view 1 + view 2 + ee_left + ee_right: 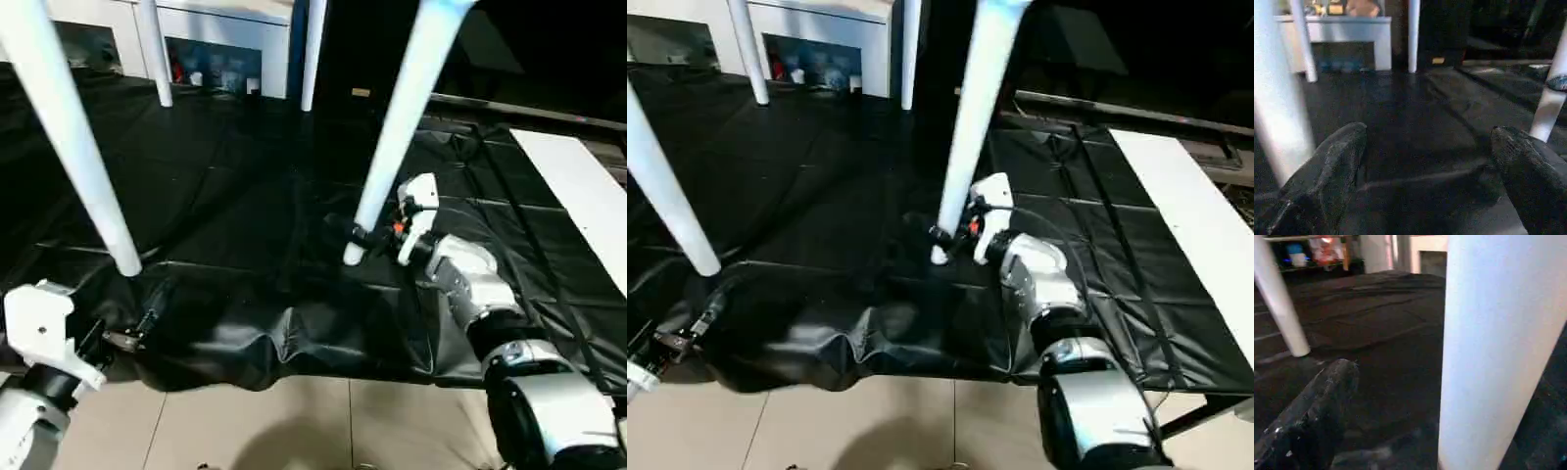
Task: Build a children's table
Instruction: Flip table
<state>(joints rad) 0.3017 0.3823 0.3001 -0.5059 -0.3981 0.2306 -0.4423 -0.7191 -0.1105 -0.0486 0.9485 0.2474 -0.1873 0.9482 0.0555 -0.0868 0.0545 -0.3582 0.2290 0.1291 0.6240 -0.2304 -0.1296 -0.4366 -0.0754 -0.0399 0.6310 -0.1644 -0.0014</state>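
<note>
Here, near right table leg (397, 127) between the wide-spread fingers of the right gripper (364, 238), apparently ungripped.

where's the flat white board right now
The flat white board lies on the black sheet at the robot's far right, beyond the right gripper and the table leg beside it.

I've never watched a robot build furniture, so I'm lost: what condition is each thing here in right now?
Four table legs: all standing upright, feet on the black sheet.
Right hand: open, its fingers around the foot of the near right leg.
Left hand: open, holding nothing, beside the near left leg.
Black sheet: spread out, wrinkled at its front edge.
Flat white board: lying on the sheet, untouched.
</note>
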